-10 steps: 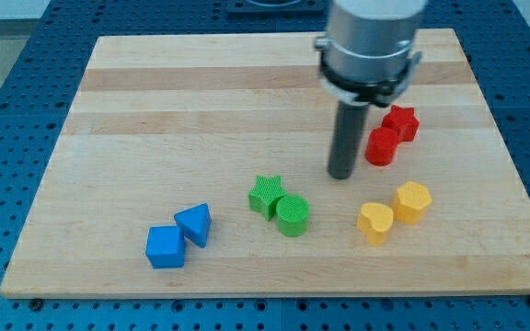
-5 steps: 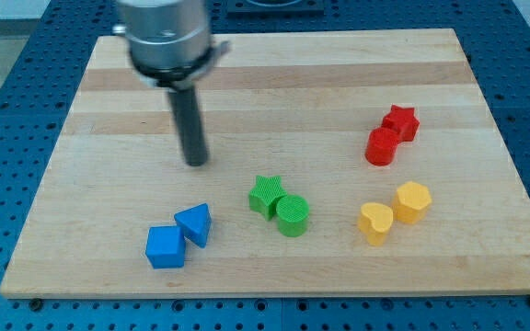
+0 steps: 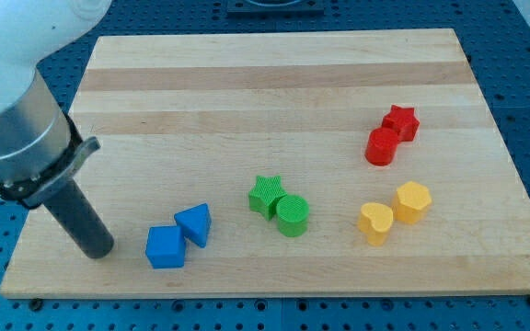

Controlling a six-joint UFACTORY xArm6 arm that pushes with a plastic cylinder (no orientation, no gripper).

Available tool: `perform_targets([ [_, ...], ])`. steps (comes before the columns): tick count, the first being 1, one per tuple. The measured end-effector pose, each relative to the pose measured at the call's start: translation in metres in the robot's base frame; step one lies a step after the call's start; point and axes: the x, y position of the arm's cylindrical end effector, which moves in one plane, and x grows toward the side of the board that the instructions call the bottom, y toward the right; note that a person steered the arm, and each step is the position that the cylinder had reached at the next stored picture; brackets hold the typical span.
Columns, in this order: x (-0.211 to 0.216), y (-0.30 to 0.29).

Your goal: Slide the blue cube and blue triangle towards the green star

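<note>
The blue cube [image 3: 165,246] sits near the view's bottom left of the wooden board. The blue triangle [image 3: 194,223] touches it on its upper right. The green star [image 3: 266,195] lies right of them, with a green cylinder [image 3: 293,216] touching its lower right side. My tip [image 3: 98,250] rests on the board just left of the blue cube, a short gap away from it.
A red star [image 3: 400,121] and red cylinder [image 3: 382,146] sit together at the view's right. A yellow heart [image 3: 374,223] and yellow hexagon [image 3: 412,202] lie below them. The board's left edge [image 3: 37,207] is close to my tip.
My tip has swept from the board's right middle across to the left and down, ending just left of the blue cube. No block has moved.
</note>
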Motion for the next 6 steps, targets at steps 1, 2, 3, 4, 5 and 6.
perform_targets([
  [1,0.019,0.026],
  [2,0.019,0.027],
  [3,0.017,0.033],
  [4,0.011,0.049],
  [5,0.01,0.066],
  [6,0.01,0.079],
])
